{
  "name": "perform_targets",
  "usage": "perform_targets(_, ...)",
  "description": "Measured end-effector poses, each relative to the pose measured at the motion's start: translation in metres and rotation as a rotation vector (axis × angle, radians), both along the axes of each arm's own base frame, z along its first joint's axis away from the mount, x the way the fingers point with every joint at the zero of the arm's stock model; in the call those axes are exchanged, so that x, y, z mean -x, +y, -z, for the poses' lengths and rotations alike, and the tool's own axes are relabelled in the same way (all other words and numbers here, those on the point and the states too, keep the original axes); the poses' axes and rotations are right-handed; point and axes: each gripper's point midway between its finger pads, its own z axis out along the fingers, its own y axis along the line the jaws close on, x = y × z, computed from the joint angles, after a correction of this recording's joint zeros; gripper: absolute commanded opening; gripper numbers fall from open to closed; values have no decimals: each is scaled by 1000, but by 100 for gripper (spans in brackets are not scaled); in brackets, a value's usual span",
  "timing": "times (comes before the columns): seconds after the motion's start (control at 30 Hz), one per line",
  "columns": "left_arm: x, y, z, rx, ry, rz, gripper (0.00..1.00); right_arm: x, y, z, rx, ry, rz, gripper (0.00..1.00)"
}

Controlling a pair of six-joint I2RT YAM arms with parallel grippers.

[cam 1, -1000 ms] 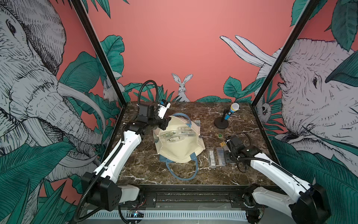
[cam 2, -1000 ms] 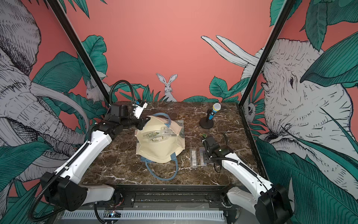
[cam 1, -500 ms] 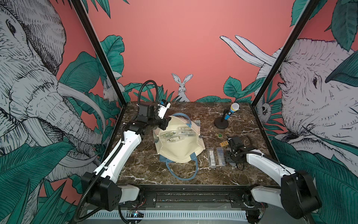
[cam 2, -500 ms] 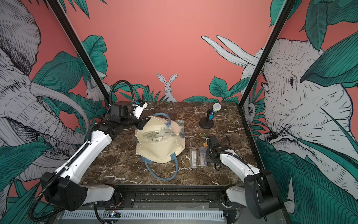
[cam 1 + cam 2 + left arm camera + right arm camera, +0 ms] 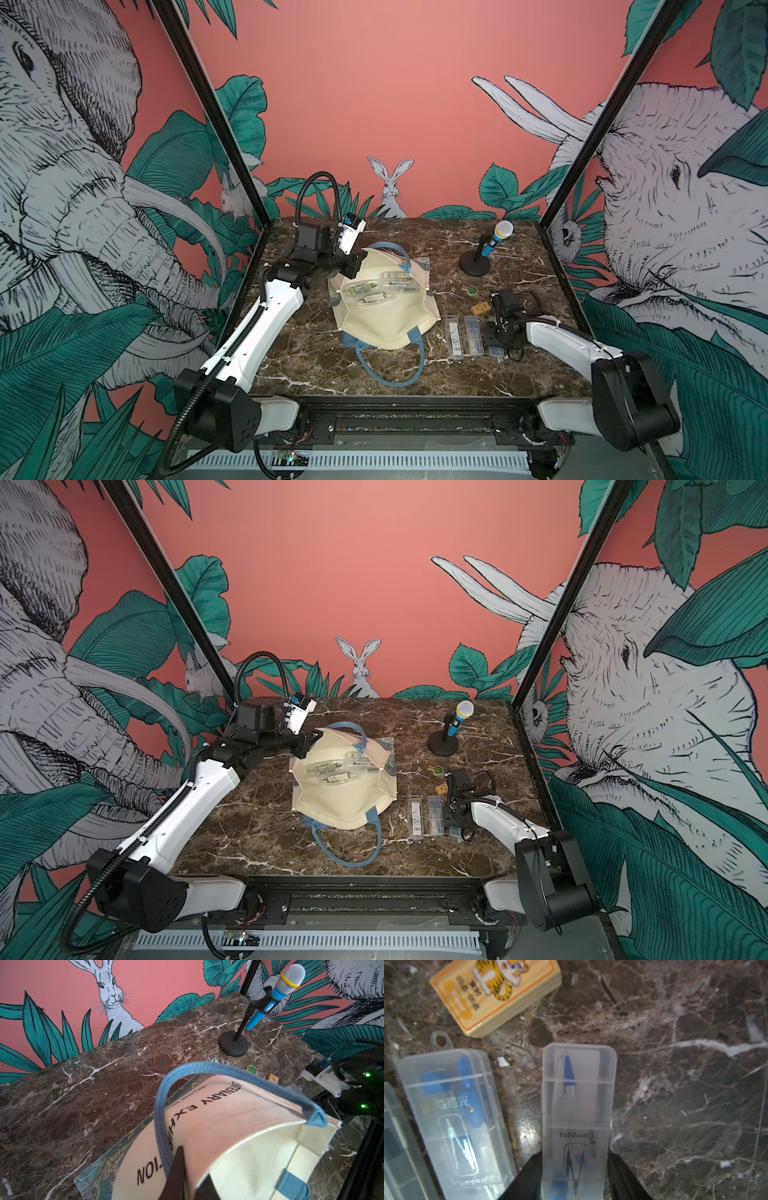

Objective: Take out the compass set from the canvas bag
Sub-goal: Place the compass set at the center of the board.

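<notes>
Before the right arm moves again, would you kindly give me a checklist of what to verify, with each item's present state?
1. Left gripper clamps the canvas bag rim, mouth open: ok.
2. Compass case lies flat on the table between the right gripper fingers: ok.
3. Right gripper has released that case: cannot tell.
4. Neighbouring case lies beside it, not overlapping: ok.
5. Bag emptied: not ok, several cases lie inside.

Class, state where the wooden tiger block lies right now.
In a top view, the tiger block lies right of the canvas bag, just beyond the compass cases.
</notes>
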Motion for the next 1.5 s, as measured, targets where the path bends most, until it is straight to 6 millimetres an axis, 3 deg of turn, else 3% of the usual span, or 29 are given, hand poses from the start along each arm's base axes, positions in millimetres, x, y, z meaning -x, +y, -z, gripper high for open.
perform_targets(0.63, 0, 0, 0, 0, 0, 0, 0, -9, 5, -2, -16, -12, -14, 52)
perform_targets(1.13, 0, 0, 0, 0, 0, 0, 0, -9, 6, -6, -15, -14, -28, 56)
perform_targets(1.27, 0, 0, 0, 0, 0, 0, 0, -16, 7, -32, -18, -64, -54, 56)
perform_targets(1.37, 0, 0, 0, 1, 1, 1, 0, -26, 17, -75, -26, -181, -134, 56)
perform_targets(1.5, 1, -1, 0, 7, 5, 3, 0, -22, 80, -145, -57, -417, -473, 52)
